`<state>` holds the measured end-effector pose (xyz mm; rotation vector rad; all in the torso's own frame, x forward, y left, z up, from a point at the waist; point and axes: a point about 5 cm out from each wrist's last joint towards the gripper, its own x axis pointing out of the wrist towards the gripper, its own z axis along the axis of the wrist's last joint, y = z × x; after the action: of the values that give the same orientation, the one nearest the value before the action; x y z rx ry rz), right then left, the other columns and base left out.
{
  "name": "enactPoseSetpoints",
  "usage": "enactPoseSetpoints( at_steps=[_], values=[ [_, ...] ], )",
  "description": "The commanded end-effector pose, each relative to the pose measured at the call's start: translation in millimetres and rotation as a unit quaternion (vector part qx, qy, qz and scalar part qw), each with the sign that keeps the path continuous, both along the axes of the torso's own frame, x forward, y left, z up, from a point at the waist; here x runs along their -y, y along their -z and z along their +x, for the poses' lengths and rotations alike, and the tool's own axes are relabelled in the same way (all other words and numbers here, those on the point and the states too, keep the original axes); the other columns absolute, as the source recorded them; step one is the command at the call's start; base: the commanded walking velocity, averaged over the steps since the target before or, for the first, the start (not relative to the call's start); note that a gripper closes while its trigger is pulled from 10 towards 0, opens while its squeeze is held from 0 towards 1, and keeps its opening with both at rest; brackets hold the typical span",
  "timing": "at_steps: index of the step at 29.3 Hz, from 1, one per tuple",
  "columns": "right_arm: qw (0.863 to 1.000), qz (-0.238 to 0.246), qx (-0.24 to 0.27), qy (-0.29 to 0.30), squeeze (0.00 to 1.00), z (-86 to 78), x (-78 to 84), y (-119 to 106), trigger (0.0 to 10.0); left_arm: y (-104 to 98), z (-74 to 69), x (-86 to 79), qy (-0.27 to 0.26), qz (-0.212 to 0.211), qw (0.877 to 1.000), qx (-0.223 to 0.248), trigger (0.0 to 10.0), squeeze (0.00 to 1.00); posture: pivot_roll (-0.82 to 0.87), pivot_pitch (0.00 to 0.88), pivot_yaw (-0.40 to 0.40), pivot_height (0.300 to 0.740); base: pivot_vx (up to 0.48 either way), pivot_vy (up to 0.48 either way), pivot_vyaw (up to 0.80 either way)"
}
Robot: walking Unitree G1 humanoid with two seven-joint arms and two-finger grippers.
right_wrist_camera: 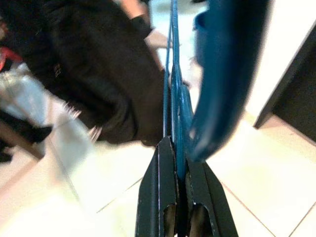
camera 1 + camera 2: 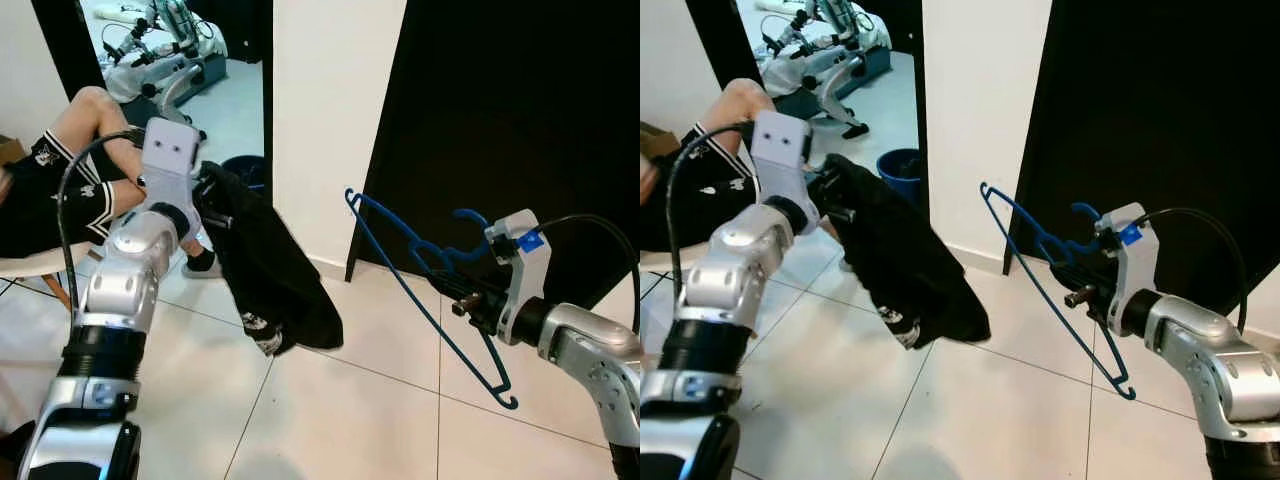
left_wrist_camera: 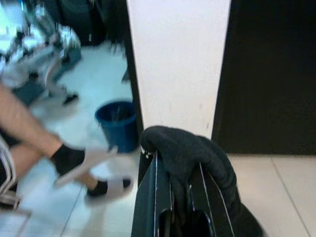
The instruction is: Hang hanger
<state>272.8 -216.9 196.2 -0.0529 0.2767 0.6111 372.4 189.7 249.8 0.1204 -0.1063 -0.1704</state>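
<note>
The right gripper (image 2: 462, 297) was clamped on the wire of a blue hanger (image 2: 420, 275), held in mid-air at about 3 o'clock in the head view with its hook (image 2: 468, 217) uppermost before a dark doorway (image 2: 520, 120). The left gripper (image 2: 212, 196), at 10 o'clock, was clenched on a black garment (image 2: 270, 270) drooping toward the tiled floor (image 2: 340, 410). The carrying step appeared under way, with no rail in sight; the next move would call for working the hanger into the garment.
</note>
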Motion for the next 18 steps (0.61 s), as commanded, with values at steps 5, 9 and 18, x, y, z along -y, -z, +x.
enactPoseSetpoints(
  at_steps=[5, 9, 18],
  values=[
    [0.996, 0.007, -0.009, -0.093, 0.0, -18.2, -17.5, -2, 10.0, -9, 6.9, 8.4, 0.06, -0.016, 0.998, -0.019, 10.0, 0.0, 0.08, 0.049, -0.033, 0.74, 0.0, 0.0, 0.0],
    [0.993, 0.026, 0.003, -0.119, 0.0, -18.0, -32.4, -5, 10.0, -12, 7.2, 19.7, 0.084, -0.026, 0.996, -0.017, 10.0, 0.0, 0.08, 0.047, -0.031, 0.74, 0.0, 0.0, 0.0],
    [0.985, 0.056, -0.013, -0.164, 0.0, -13.8, -73.9, 5, 10.0, -7, 6.8, 30.8, 0.094, -0.04, 0.994, -0.027, 10.0, 0.0, 0.07, 0.053, -0.035, 0.74, 0.0, 0.0, 0.0]
  ],
)
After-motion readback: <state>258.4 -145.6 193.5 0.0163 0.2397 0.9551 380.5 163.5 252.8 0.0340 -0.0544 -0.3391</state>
